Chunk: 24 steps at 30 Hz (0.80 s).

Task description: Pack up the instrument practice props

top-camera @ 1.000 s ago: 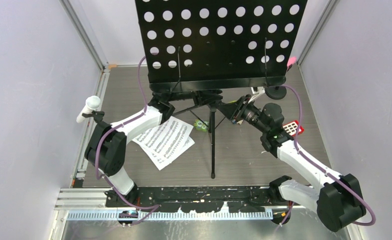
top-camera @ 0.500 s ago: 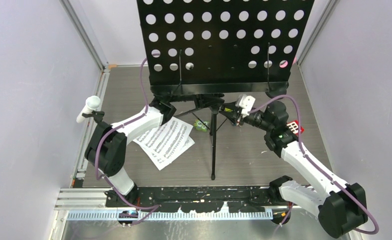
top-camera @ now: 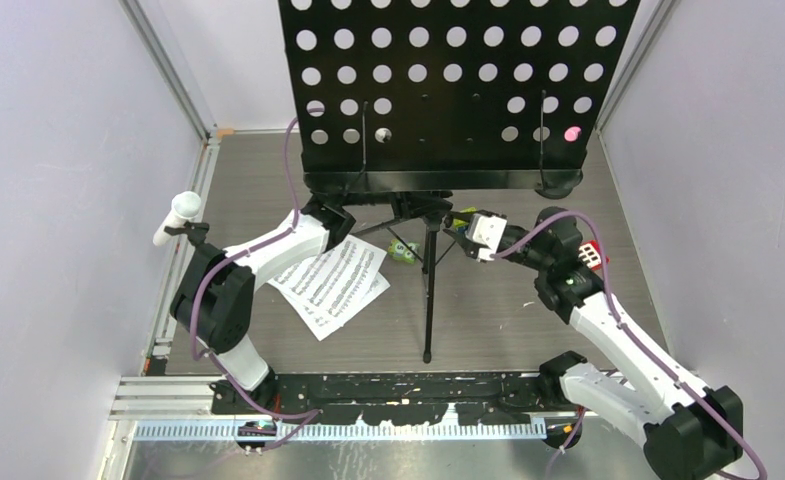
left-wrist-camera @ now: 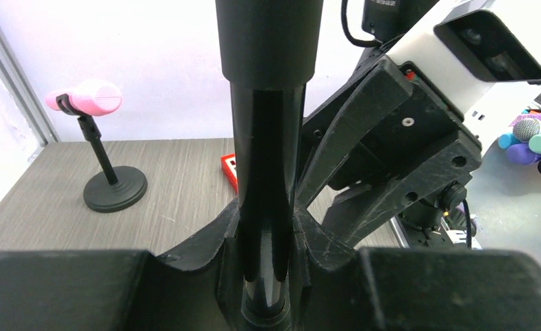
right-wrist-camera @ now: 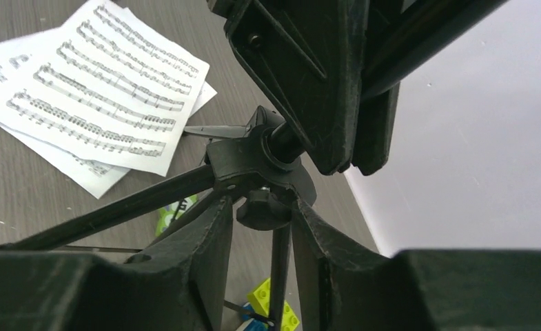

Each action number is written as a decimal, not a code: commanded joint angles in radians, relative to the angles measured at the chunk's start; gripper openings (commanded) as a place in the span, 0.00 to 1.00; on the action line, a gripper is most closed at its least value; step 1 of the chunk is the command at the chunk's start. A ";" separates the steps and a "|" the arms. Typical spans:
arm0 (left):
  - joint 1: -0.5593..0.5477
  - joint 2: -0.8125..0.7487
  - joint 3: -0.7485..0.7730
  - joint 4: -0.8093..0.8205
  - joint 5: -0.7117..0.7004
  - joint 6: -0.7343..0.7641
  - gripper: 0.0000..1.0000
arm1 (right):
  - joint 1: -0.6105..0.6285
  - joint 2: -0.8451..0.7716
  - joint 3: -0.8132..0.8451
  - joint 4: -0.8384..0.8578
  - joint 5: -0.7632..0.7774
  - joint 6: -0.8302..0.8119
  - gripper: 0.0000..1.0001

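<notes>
The black perforated music desk (top-camera: 448,90) stands on its tripod legs (top-camera: 428,300). My left gripper (top-camera: 346,213) is shut on the stand's black post (left-wrist-camera: 267,207) just below the desk. My right gripper (right-wrist-camera: 262,231) is partly open round the small black knob (right-wrist-camera: 264,210) at the tripod hub, its fingers (right-wrist-camera: 205,255) on either side. White sheet-music pages (top-camera: 330,283) lie flat on the floor. The white microphone (top-camera: 181,212) stands at the left wall. The pink microphone (left-wrist-camera: 88,98) sits on its round-based mount (left-wrist-camera: 114,187) at the back right.
A red keypad (top-camera: 590,255) lies by the right arm. A green toy block (top-camera: 401,250) lies under the tripod, with yellow-green blocks (right-wrist-camera: 274,303) beside it. Walls close in on both sides. Colourful toys (left-wrist-camera: 529,141) lie beyond the right edge.
My right wrist has rolled round at the tripod hub. The music desk has moved slightly down in the top view. The left arm has held its place.
</notes>
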 commanded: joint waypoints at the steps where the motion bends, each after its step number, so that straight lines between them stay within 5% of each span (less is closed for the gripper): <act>1: -0.007 0.012 -0.014 -0.119 0.038 -0.028 0.00 | 0.022 -0.097 -0.032 0.031 -0.033 0.147 0.45; 3: -0.007 0.013 -0.015 -0.118 0.038 -0.028 0.00 | 0.023 -0.127 -0.046 0.055 -0.024 0.218 0.59; 6: -0.007 0.015 -0.015 -0.115 0.038 -0.029 0.00 | 0.022 -0.163 -0.057 0.056 -0.027 0.323 0.98; 11: -0.007 0.013 -0.017 -0.113 0.037 -0.029 0.00 | 0.023 -0.244 -0.123 0.117 0.045 0.566 1.00; 18: -0.007 0.018 -0.015 -0.112 0.036 -0.034 0.00 | 0.021 -0.347 -0.167 0.050 0.429 1.157 1.00; 24: -0.007 0.020 -0.016 -0.112 0.033 -0.034 0.00 | 0.029 -0.323 -0.261 0.158 0.370 1.413 1.00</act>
